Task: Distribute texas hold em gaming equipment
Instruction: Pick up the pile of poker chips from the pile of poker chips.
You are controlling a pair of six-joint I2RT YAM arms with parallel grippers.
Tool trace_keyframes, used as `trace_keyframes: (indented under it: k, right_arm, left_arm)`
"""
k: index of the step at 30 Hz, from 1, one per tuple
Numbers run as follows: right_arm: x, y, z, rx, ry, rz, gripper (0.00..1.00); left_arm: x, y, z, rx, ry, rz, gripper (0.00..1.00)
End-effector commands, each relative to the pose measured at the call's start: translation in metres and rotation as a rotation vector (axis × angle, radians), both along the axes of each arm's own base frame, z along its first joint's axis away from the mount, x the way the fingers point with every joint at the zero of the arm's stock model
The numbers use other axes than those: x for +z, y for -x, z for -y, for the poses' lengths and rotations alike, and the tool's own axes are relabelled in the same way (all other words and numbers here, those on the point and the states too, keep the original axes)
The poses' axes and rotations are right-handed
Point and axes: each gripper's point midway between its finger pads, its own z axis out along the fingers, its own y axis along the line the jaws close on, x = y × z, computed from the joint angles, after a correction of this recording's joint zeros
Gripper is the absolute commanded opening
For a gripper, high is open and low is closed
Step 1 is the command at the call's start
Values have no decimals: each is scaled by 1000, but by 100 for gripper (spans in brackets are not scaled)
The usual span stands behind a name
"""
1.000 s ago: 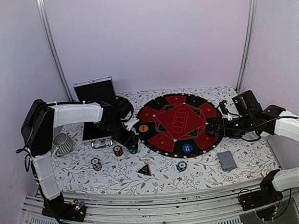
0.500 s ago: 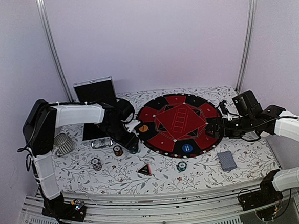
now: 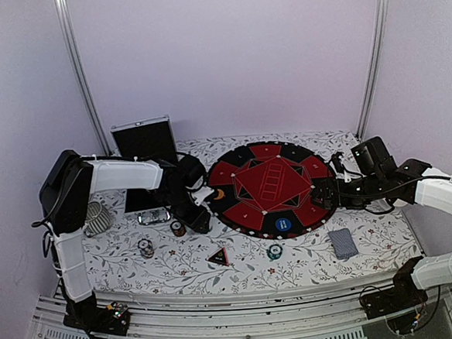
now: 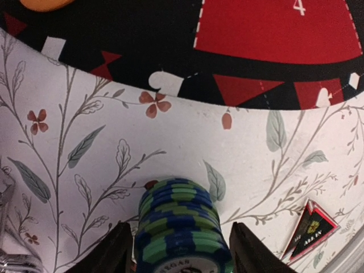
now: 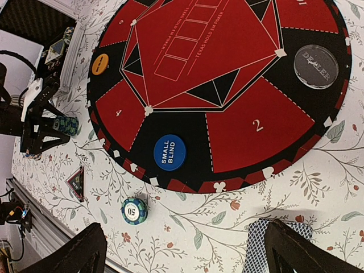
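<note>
Neighbours are crowding the teal stack [image 4: 177, 210]: the rim of the red-and-black mat [image 4: 273, 28] is running just behind it, the orange button [image 4: 45, 3] is sitting on that mat, and the red-black triangle [image 4: 310, 228] is lying near on the flowered desk [image 4: 74, 114]. We are seeing the stack standing upright, its edges striped green and blue. The left end effector [image 4: 181, 242] is straddling it, fingers [image 4: 116, 250] close on either side, though we cannot tell whether they are pinching. The right end effector [image 5: 183, 227] is hanging spread wide beside the cards [image 5: 256, 244].
</note>
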Motion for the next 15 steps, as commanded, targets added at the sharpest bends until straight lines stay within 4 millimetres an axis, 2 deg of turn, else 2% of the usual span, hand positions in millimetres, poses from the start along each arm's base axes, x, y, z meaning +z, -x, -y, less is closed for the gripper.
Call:
trace_keyframes:
  k: [1, 11, 15]
  right_arm:
    - [2, -1, 2, -4, 7, 12, 99]
    - [0, 0, 3, -1, 11, 9, 99]
    - [0, 0, 2, 0, 12, 8, 99]
  left_arm:
    - [14, -6, 8, -14, 17, 39, 60]
    - [21, -8, 11, -13, 30, 55, 53]
    - [20, -5, 11, -20, 31, 45, 45]
